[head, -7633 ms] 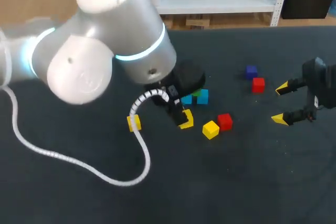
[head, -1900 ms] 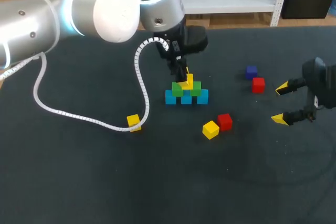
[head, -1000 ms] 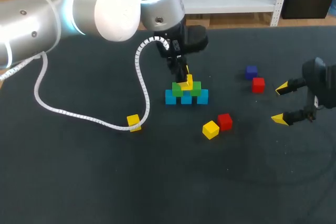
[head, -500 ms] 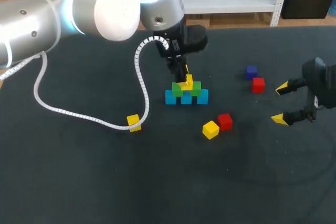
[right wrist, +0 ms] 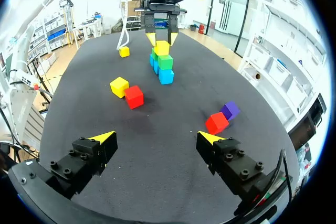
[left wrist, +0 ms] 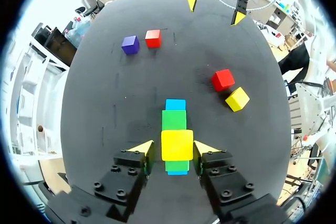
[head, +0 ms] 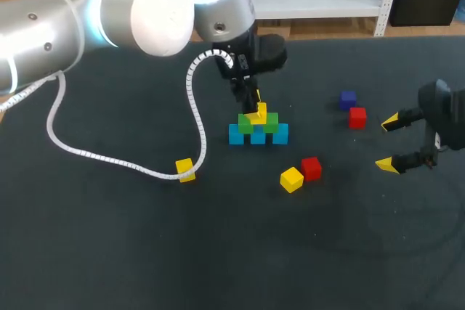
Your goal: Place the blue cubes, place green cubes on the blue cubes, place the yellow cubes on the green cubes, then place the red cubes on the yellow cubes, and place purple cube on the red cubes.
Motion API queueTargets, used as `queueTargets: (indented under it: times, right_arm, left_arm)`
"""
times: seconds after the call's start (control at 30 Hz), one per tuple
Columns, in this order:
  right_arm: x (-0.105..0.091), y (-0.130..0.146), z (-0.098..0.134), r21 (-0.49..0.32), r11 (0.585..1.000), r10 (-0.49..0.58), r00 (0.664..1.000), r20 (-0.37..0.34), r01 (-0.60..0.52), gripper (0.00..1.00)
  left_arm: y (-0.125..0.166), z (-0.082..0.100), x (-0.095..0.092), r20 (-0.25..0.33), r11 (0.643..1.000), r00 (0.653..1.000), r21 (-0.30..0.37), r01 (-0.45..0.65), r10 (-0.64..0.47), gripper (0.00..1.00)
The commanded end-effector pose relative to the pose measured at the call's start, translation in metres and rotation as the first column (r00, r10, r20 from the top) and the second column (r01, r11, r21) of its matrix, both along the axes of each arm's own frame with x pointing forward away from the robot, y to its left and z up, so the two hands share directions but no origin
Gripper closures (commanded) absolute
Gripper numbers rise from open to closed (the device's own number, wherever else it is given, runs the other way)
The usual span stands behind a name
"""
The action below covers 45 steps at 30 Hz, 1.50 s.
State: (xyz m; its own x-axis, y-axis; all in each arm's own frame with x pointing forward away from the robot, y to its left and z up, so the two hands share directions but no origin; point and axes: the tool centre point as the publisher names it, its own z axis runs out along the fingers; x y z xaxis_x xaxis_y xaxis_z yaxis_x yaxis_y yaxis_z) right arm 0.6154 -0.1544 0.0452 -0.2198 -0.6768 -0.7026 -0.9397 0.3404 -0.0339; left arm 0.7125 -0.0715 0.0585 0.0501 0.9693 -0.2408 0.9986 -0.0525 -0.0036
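A yellow cube (left wrist: 177, 145) sits atop the small pyramid at mid-tabletop, pinched from two sides by the yellow-tipped fingers of the left hand (left wrist: 174, 147), which hangs straight over the stack. Beneath it lie two green cubes (head: 245, 124) side by side, resting on a row of three blue cubes (head: 280, 134) on the dark tabletop (head: 145, 252). Near the stack, on the robot's side, a loose yellow cube (head: 291, 179) and a red cube (head: 311, 168) touch at a corner. A third yellow cube (head: 184, 170) lies well apart to the left, just beside the left arm's white cable (head: 196, 107). Off to the right, a purple cube (head: 348, 99) and a second red cube (head: 357, 117) sit close together. The right hand (head: 389, 143) hovers at the right edge, fingers spread wide and holding nothing.
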Motion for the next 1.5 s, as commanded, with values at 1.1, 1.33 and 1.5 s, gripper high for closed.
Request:
queueTargets:
  times: [1.1,1.33,1.5]
  right_arm:
    - [0.0,0.0,-0.001,0.003,1.0,0.001,1.0,0.001,-0.001,0.0]
    - [0.0,0.0,-0.001,0.003,1.0,0.001,1.0,0.001,-0.001,0.0]
    - [0.0,0.0,-0.001,0.003,1.0,0.001,1.0,0.001,-0.001,0.0]
  left_arm:
    - [0.102,0.021,-0.046,0.02,0.967,0.967,-0.033,-0.253,0.253,0.0]
    - [0.128,0.009,-0.071,0.007,0.944,0.944,-0.041,-0.329,0.329,0.0]
    - [0.142,0.002,-0.088,0.007,0.937,0.938,-0.046,-0.347,0.348,0.0]
